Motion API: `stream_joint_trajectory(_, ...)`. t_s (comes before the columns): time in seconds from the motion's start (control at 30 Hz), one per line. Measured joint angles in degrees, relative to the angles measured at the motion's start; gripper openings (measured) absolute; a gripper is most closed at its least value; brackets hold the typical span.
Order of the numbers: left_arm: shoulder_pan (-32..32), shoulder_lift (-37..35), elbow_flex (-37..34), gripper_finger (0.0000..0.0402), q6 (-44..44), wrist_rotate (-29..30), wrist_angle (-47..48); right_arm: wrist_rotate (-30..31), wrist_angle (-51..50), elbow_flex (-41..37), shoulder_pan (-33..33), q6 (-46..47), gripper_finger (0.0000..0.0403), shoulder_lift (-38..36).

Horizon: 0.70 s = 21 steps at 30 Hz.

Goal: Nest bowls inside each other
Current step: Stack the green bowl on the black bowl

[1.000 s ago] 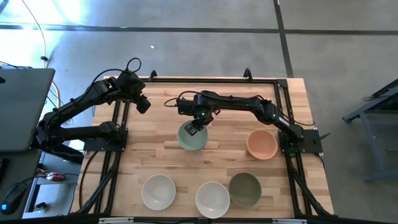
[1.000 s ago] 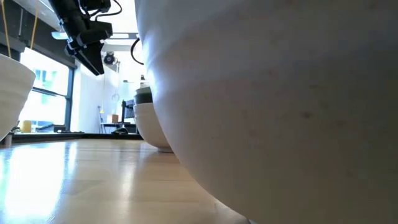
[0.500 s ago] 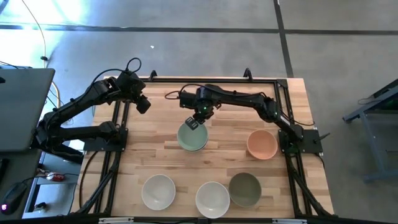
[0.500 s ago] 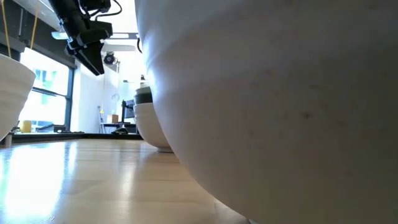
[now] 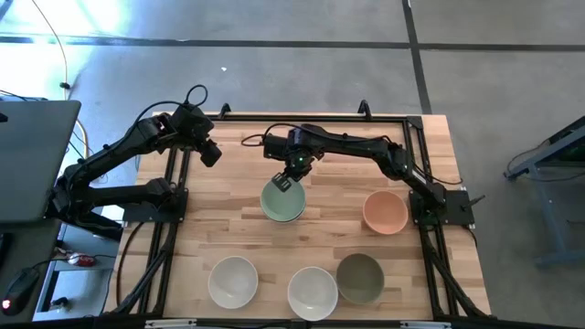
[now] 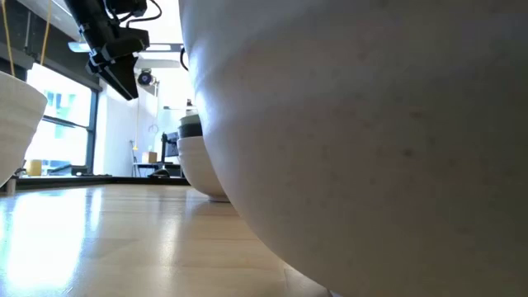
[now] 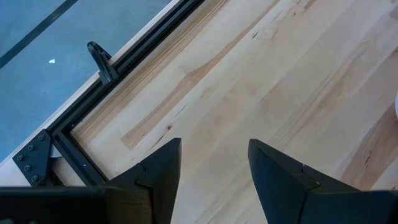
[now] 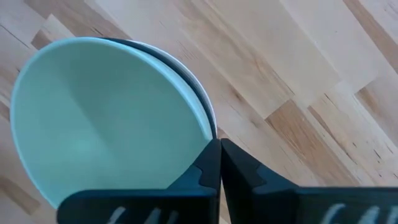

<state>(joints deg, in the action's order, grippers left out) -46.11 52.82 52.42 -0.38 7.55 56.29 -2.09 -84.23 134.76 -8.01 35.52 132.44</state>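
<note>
While right claw (image 5: 285,183) sits closed and empty above mint green bowl (image 5: 282,202), plan next pick.
Left claw (image 7: 212,168) open, idle; reopen right wide, approach peach-orange bowl (image 5: 385,212) rim squarely.

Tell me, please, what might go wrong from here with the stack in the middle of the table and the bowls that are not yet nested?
1. The right gripper, shut and empty, hangs just above the far rim of the mint bowl; a drop could tip the stack.
2. The mint bowl seems to sit slightly off-centre on the black and white bowls beneath, so later bowls may seat crooked.
3. The front white bowl and olive-grey bowl nearly touch, leaving little finger room.
</note>
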Motion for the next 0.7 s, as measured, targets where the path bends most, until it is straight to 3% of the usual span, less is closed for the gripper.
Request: stream_joint_trajectory(0.7,0.0,0.0,0.0,0.0177,0.0,-0.8,0.0,-2.4,2.3,-3.1,0.2,0.4,0.0000,0.2)
